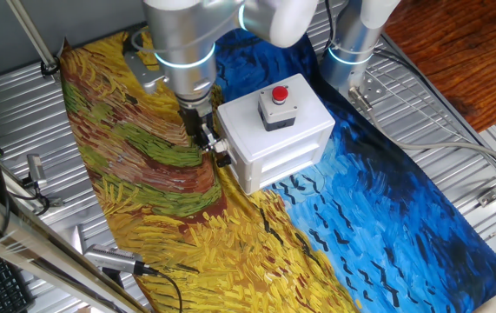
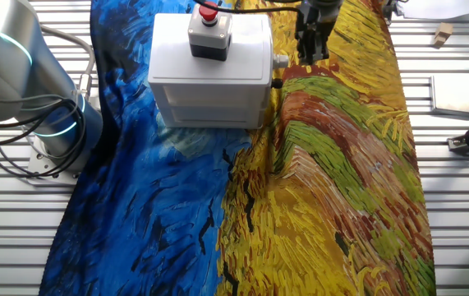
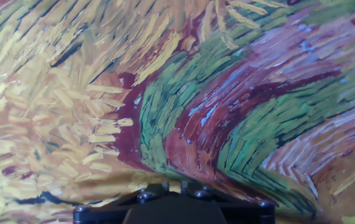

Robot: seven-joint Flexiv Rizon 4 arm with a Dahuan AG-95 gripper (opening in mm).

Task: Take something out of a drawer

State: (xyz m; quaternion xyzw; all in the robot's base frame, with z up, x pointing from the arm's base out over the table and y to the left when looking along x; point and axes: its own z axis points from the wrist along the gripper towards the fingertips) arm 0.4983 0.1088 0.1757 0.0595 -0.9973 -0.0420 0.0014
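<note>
white drawer [image 1: 275, 163] shut, gripper [image 1: 206, 142] hanging beside its box [image 1: 274, 130].

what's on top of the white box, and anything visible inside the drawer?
On top of the white box sits a grey switch housing with a red push button. The drawer looks closed, so its inside is hidden. The gripper sits beside the box, near the small knob.

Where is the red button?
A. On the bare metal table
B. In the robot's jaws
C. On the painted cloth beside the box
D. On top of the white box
D: the red button sits in a grey housing on the top face of the white box, and the other fixed view shows the same.
</note>
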